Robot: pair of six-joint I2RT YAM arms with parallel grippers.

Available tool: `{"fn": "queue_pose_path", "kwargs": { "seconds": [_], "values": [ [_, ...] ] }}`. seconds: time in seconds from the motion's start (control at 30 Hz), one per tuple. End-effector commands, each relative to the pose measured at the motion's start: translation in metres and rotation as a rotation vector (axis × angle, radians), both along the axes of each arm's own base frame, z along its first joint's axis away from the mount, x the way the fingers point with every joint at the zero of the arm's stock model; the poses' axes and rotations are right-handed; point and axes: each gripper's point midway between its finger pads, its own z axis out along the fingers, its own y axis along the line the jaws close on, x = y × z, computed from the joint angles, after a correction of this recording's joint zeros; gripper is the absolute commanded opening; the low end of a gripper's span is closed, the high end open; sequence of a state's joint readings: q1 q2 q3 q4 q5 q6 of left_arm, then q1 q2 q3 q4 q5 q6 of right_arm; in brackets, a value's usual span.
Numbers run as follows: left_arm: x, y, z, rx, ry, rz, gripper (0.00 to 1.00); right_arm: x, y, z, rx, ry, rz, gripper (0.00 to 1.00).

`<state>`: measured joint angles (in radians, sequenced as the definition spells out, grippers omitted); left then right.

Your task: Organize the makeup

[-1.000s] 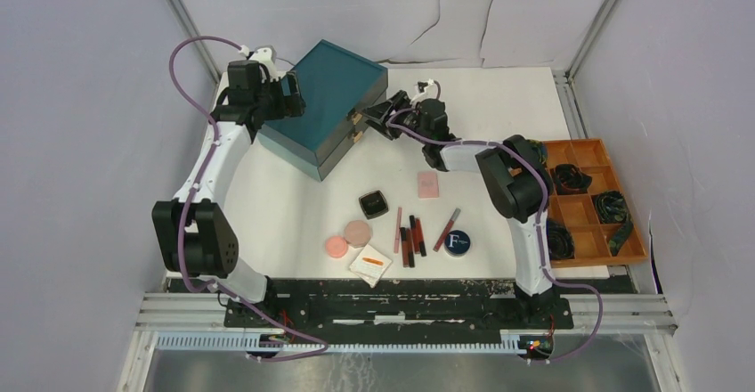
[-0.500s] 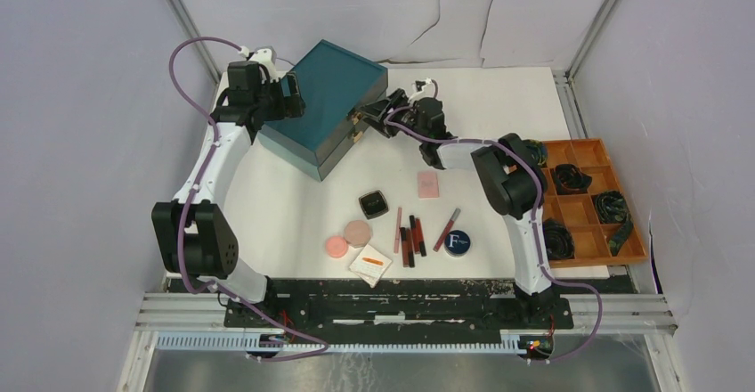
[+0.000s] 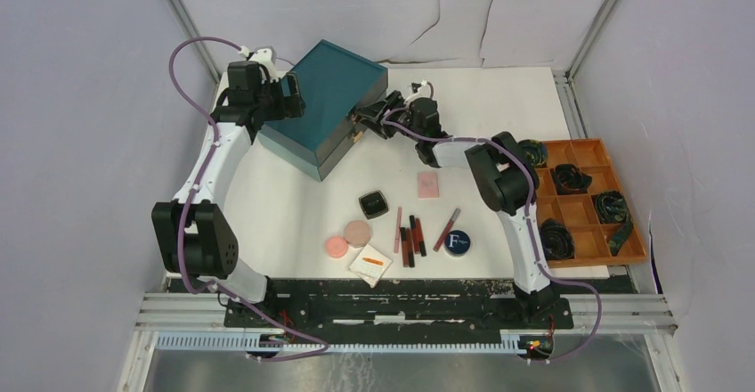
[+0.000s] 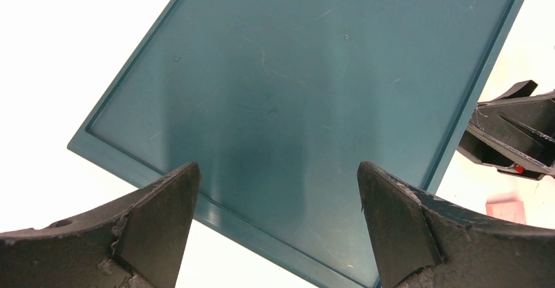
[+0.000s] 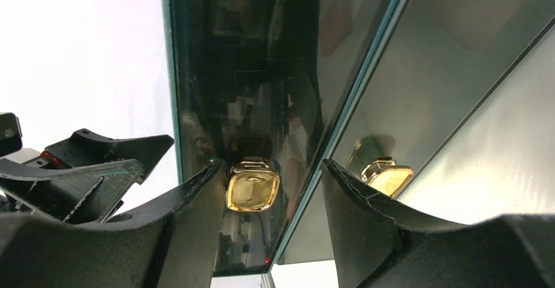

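The makeup lies in the near middle of the table: a black compact (image 3: pixel 373 203), a pink square (image 3: pixel 428 184), two round discs (image 3: pixel 357 232), thin sticks (image 3: pixel 408 236), a dark-blue F tin (image 3: pixel 457 242) and a white pad (image 3: pixel 370 264). My left gripper (image 4: pixel 278 170) hangs wide open over the near-left edge of the teal drawer box (image 4: pixel 294 91), holding nothing. My right gripper (image 5: pixel 272 170) is open at the box's drawer front. A gold knob (image 5: pixel 253 183) sits between its fingers, against the left finger, with a gap to the right one. A second knob (image 5: pixel 387 177) shows beside it.
The teal box (image 3: pixel 325 107) stands at the back left of the table. An orange compartment tray (image 3: pixel 588 150) with dark rolled bundles (image 3: pixel 570 178) sits at the right edge. Grey walls close in both sides and the back.
My right gripper has slid a little left, closer onto the drawer front and its knob. The left arm and the makeup have stayed put.
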<state>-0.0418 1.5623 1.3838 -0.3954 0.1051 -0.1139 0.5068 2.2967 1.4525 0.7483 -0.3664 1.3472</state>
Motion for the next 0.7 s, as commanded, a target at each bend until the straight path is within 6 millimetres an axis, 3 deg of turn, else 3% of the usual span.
{"fn": "queue_pose_path", "kwargs": {
  "seconds": [0.0, 0.33, 0.67],
  "values": [
    [0.008, 0.002, 0.017, 0.042, -0.062, -0.017, 0.96, 0.003, 0.012, 0.025, 0.048, -0.058, 0.030, 0.61],
    [0.009, 0.002, 0.009, 0.040, -0.047, -0.014, 0.95, 0.017, 0.022, 0.027, 0.074, -0.058, 0.043, 0.48],
    [0.015, 0.005, -0.003, 0.045, -0.031, 0.004, 0.91, 0.010, 0.021, 0.026, 0.092, -0.047, 0.068, 0.21]
  ]
}}
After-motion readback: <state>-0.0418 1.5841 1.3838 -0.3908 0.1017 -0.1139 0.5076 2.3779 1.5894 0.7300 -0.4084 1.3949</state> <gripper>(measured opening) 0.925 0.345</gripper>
